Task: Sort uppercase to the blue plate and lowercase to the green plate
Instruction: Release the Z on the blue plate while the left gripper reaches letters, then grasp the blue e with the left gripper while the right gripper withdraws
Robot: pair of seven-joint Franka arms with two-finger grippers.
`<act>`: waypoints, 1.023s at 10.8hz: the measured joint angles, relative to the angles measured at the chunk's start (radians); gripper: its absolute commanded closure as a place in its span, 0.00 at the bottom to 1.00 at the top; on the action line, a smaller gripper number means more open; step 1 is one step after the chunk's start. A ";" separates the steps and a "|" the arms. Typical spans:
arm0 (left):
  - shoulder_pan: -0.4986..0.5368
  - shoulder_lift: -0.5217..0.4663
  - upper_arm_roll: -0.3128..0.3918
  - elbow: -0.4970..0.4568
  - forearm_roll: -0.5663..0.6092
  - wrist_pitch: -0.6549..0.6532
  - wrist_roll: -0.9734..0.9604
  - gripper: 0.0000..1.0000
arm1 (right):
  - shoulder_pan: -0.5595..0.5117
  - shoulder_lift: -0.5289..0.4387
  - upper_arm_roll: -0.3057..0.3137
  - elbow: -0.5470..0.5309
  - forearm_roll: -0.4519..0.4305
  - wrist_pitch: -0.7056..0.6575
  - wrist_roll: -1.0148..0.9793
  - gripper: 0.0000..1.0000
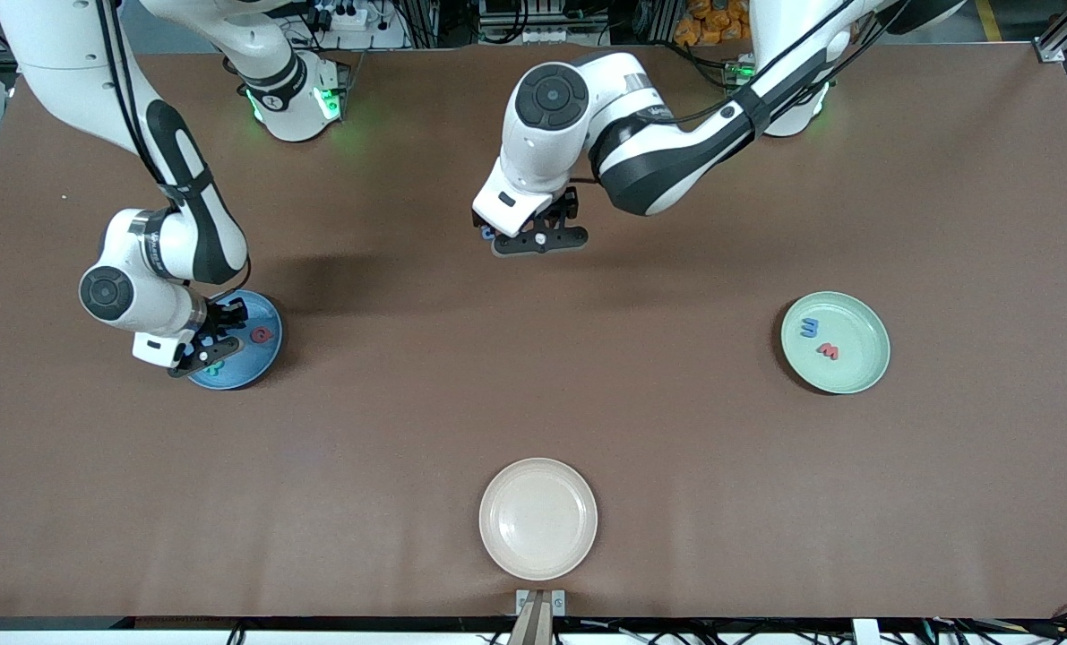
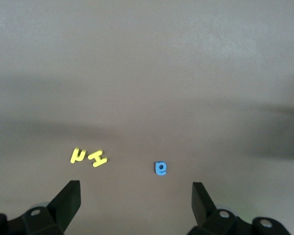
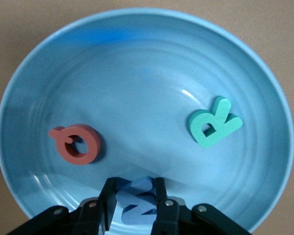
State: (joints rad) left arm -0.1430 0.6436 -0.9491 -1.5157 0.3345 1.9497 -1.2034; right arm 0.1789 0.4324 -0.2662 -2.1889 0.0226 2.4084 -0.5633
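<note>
Nearest the front camera I see the cream plate (image 1: 537, 518), bare, which plays no part here.

Farther up, toward the right arm's end of the table, my right gripper (image 3: 135, 200) sits low over the blue plate (image 3: 137, 58), its jaws opening around the blue M (image 3: 136, 203). The fingers (image 3: 108, 196) are at the letter's thin edges, and it lies flat between them. The red Q (image 3: 77, 143) and the teal R (image 3: 213, 122) lie flat in the same plate, apart from each other; the R's legs point toward the rim, the Q's tail away from the R. I judge these foam letters feather-light, soft and a little springy: they take a light squeeze across the flats or the thin edges, and one may cling to a pad on release.

Toward the left arm's end, the green plate (image 1: 836, 342) holds a blue m (image 1: 808, 328) and a red m (image 1: 827, 351), lying flat near each other.

Farthest up, my left gripper (image 2: 136, 196) hangs over bare table with jaws wide and empty. Under it lie the blue round letter (image 2: 160, 168) and, apart from it, the yellow h (image 2: 78, 155) just beside the yellow H (image 2: 98, 158), whose uprights slant. I would take the blue one across its narrow width.
</note>
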 measured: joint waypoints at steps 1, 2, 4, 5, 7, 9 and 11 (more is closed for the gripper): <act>-0.002 0.008 0.001 -0.005 0.009 0.019 0.026 0.00 | 0.000 -0.001 0.000 -0.002 0.003 -0.005 0.000 0.32; -0.007 0.016 0.002 -0.021 0.029 0.053 0.033 0.00 | 0.000 -0.002 0.000 -0.003 0.008 -0.006 0.000 0.26; -0.020 0.032 0.003 -0.054 0.054 0.112 0.033 0.00 | 0.000 -0.004 0.000 -0.003 0.016 -0.010 0.000 0.25; -0.025 0.037 0.003 -0.060 0.062 0.121 0.033 0.00 | 0.000 -0.006 0.000 -0.002 0.017 -0.013 0.000 0.18; -0.036 0.039 0.003 -0.069 0.089 0.122 0.033 0.00 | 0.002 -0.011 0.002 0.009 0.018 -0.039 0.002 0.18; -0.041 0.041 0.003 -0.115 0.149 0.137 0.033 0.00 | 0.004 -0.018 0.004 0.047 0.035 -0.102 0.003 0.18; -0.063 0.043 0.013 -0.164 0.168 0.189 0.033 0.00 | 0.006 -0.025 0.007 0.079 0.058 -0.138 0.003 0.18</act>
State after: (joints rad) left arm -0.2058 0.6868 -0.9365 -1.6796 0.5027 2.1384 -1.1701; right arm 0.1846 0.4077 -0.2595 -2.1102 0.0803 2.2701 -0.5604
